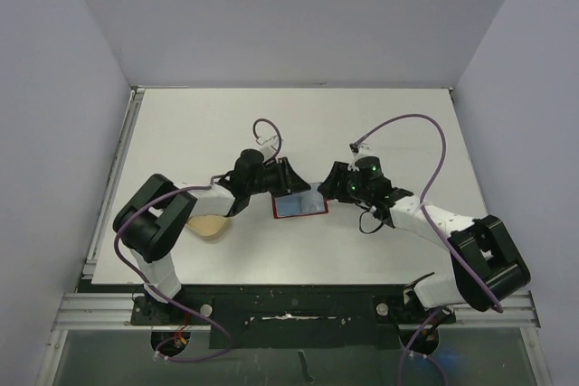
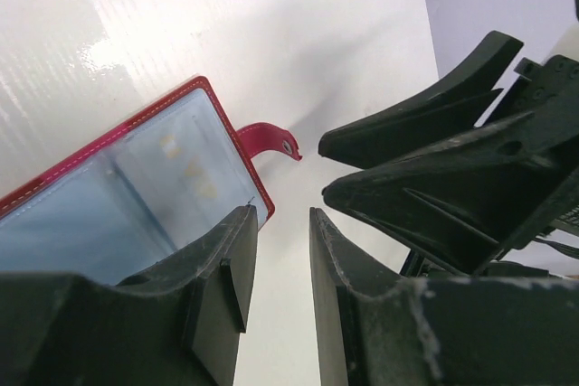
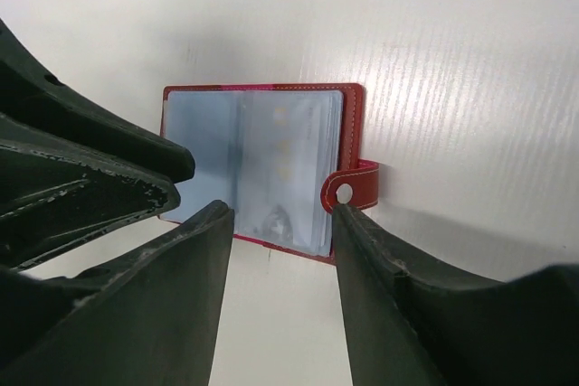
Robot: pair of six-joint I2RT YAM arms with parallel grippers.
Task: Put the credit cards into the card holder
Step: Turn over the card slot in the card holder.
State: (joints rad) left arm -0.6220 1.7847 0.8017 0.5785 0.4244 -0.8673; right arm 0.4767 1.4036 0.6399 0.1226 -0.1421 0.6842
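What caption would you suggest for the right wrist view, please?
Right end effector open over the unfolded red card holder, snap tab at right; left end effector alongside.

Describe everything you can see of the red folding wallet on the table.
The red folding wallet lies open and flat on the white table. Its cover looks like stitched red leather, framing glossy clear sleeves that show pale blue. A red snap tab with a silver stud sticks out from one edge. The nearly shut left gripper and open right gripper hover at its edges; whether either touches it cannot be told.
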